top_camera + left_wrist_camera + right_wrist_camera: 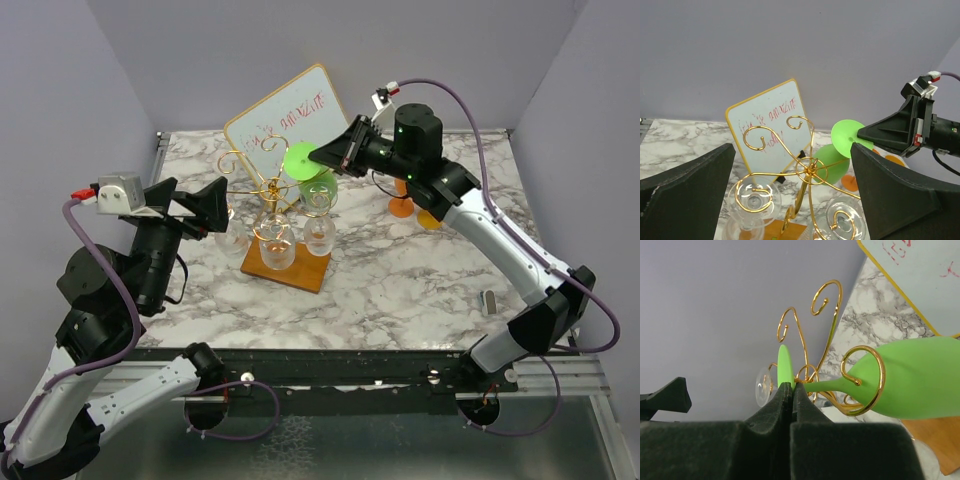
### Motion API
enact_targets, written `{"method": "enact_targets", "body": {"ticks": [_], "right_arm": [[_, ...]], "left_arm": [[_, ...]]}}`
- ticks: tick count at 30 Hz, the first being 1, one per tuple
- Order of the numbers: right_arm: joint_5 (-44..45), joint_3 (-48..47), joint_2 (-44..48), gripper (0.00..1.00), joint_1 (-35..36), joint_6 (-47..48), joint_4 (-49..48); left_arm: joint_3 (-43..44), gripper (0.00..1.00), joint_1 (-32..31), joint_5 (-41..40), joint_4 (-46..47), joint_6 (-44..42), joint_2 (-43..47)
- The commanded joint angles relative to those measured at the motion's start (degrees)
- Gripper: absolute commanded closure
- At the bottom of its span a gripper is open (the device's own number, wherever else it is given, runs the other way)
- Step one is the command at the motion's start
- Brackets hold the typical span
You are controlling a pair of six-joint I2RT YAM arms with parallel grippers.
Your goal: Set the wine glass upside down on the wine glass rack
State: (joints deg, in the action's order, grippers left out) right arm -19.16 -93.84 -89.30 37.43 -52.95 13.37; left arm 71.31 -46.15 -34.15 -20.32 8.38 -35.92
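Wine glass (pixel 920 385) inverted, foot pinched in right hand (pixel 791 388).

The wine glass rack (pixel 305 268) stands on the table (pixel 410 290), before the whiteboard (pixel 290 115).

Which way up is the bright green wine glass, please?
Upside down: the wine glass has its foot uppermost, pinched by the right gripper, bowl below in the gold wire rack.

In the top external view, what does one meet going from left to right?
Order: left gripper, wine glass rack, orange objects, small grey object. The green wine glass overlaps the rack, so it is omitted.
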Motion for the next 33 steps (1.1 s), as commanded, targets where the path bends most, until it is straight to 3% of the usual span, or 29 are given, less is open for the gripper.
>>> {"method": "enact_targets", "body": {"ticks": [1,22,33], "right_arm": [[4.42,1.38,2.96,0.99,0.1,-1.76,1.46],[21.56,3.9,5.74,0.99,0.03,-2.13,2.7],[20.03,0.35,1.37,0.99,0.03,0.31,0.72]], "left_arm": [[-0.58,0.01,-0.13,-0.13,-0.69,0.33,0.16],[-1.29,0.01,-0.13,-0.32,-0.64,0.06,0.63],[-1.04,0.01,-0.15,-0.27,-0.6,-0.64,0.0]]}}
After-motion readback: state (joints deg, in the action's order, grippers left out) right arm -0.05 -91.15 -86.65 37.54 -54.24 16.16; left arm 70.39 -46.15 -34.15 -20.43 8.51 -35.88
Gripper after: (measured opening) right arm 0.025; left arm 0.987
